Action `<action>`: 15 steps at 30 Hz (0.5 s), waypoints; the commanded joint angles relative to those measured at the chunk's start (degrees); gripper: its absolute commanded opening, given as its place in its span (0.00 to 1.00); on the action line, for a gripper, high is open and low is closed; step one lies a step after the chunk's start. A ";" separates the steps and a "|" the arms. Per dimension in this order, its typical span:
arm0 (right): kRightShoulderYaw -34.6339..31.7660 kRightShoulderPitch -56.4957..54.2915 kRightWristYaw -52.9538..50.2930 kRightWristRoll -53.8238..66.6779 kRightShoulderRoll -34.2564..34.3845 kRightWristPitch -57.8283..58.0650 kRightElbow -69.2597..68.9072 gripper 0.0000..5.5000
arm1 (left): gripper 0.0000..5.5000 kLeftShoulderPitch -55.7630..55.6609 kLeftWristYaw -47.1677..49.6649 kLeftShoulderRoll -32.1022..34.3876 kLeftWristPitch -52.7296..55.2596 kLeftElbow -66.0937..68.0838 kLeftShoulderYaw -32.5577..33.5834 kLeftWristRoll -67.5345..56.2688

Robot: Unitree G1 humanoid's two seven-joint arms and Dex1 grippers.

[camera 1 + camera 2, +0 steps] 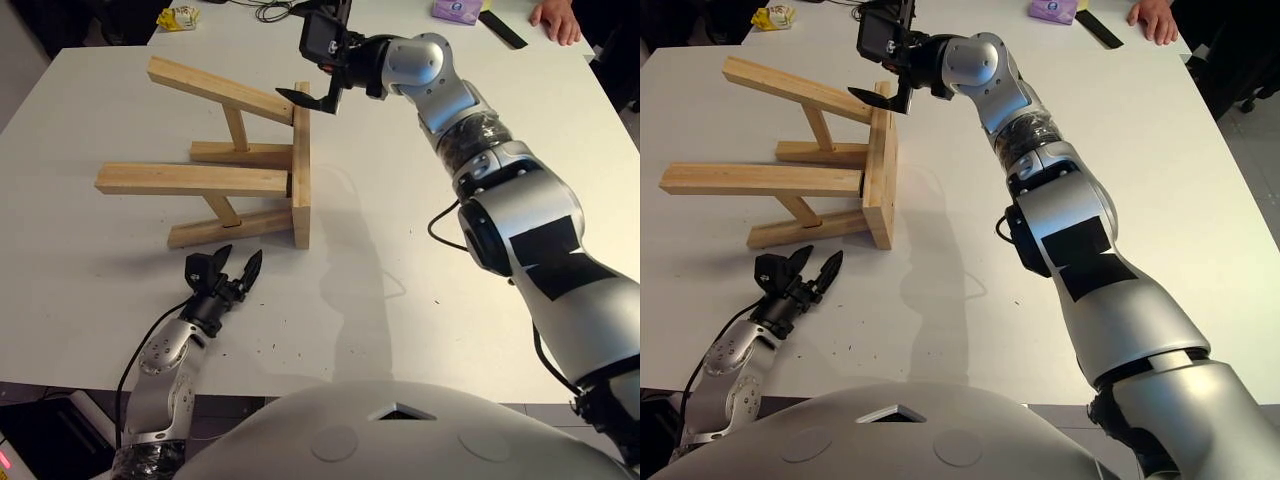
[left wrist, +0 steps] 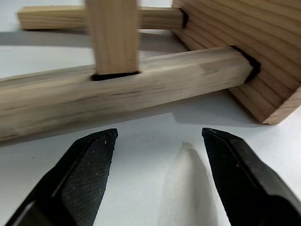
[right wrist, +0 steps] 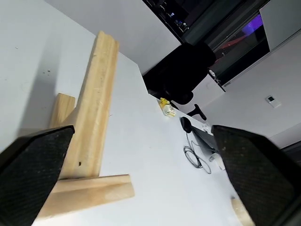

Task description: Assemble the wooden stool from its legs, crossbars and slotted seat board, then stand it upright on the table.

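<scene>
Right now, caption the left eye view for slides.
Wooden stool on its side; open right gripper at seat board, open left gripper near a leg.

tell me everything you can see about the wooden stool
The stool is pale, unpainted wood, assembled and lying on its side on the white table, not yet upright. Its seat board stands on edge; four square legs point to the robot's left, two low along the table, two raised. Short crossbars join them in pairs, with dark seams at the joints. The open right pincer is by the board's far end; the open left pincer sits just short of the nearest leg.
</scene>
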 commanded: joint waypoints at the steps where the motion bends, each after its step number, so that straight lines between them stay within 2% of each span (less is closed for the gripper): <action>1: 6.07 4.40 2.92 -6.24 -0.43 2.12 1.67 0.98 | 0.61 4.62 0.01 0.29 5.04 2.58 -0.75 0.54; 6: 11.08 5.92 6.33 -9.36 -3.41 3.27 2.01 0.98 | 0.61 1.25 1.83 1.15 7.40 0.75 0.58 0.65; 15: 11.44 9.31 24.82 -2.53 -7.43 -0.53 -8.16 0.98 | 0.61 -9.09 5.92 3.80 12.56 4.68 4.97 1.75</action>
